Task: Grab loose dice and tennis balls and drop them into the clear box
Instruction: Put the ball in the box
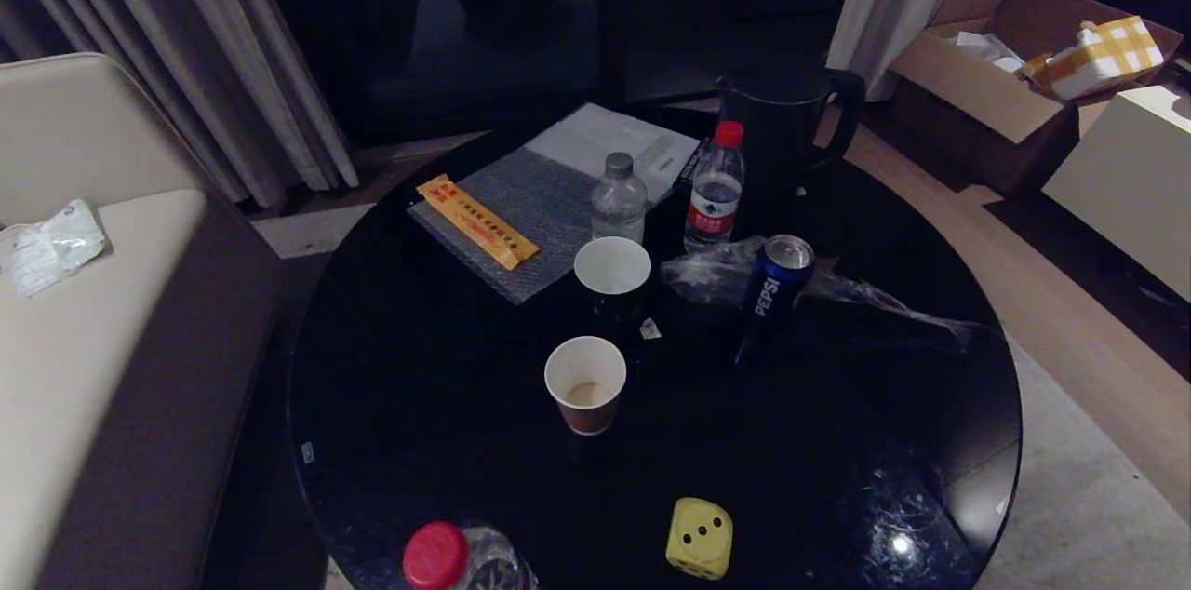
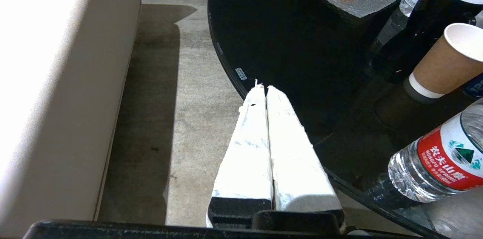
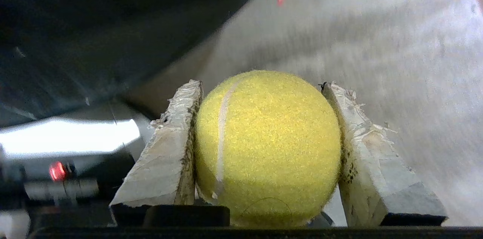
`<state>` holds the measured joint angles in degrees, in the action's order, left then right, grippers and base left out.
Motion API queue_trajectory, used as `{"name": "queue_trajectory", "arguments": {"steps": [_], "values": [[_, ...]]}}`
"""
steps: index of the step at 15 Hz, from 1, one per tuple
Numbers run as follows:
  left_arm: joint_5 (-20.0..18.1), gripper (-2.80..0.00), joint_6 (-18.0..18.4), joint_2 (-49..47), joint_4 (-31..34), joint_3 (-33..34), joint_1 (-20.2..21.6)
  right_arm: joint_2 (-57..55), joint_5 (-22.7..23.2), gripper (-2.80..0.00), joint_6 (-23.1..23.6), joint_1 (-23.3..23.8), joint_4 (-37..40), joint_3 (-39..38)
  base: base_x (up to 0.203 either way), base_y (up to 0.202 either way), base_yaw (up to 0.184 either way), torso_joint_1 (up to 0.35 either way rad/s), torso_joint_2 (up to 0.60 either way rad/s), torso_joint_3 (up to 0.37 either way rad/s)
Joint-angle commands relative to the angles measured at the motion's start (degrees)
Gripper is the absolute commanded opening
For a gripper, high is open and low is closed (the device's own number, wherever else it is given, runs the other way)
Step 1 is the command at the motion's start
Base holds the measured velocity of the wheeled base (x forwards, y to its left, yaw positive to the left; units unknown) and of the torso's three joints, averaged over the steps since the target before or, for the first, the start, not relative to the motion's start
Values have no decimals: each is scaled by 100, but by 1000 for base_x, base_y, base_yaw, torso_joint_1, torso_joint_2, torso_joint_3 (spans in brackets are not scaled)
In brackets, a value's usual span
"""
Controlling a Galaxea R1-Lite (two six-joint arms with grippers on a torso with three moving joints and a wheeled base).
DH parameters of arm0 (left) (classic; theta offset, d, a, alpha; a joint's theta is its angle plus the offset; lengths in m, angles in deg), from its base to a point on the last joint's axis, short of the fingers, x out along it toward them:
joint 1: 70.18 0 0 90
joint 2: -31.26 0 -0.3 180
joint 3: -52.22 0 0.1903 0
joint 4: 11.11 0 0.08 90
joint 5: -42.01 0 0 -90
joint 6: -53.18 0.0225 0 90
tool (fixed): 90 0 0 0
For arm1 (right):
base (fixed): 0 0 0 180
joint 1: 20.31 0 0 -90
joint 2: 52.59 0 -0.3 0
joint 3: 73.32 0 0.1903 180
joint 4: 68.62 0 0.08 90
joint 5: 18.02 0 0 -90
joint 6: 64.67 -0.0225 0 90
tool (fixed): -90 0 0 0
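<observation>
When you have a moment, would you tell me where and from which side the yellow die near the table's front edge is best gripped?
Probably from straight above, closing a pincer on two opposite flat side faces of the yellow die. It sits flat on the black table with a pipped face up and bare tabletop around it, so its sides are free; avoid the rounded corners, which could slip.

The left gripper has two long, wedge-shaped fingers wrapped in white tape, scuffed and frayed at the tips, set in a black base. The right gripper has the same taped fingers, dirtier and ragged-edged, on black mounts.
</observation>
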<state>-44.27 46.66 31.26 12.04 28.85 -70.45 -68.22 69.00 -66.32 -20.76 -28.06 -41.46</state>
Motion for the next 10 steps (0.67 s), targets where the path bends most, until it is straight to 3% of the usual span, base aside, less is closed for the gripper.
{"name": "queue_trajectory", "arguments": {"steps": [1,3,5,10], "values": [[6,-280,-3,-9,-4,9,0,1353,131,-280,-6,8,27,-111,0,0,0,0,0,0],[6,-280,-7,-9,-4,9,0,1584,211,-280,11,5,-300,-301,0,0,0,0,0,0],[6,-280,-7,-9,-4,9,0,1567,231,-280,-210,2,-1315,-659,0,0,0,0,0,0],[-3,-280,-7,-9,-4,9,0,1563,236,-280,-239,1,-1262,-665,0,0,0,0,0,0]]}}
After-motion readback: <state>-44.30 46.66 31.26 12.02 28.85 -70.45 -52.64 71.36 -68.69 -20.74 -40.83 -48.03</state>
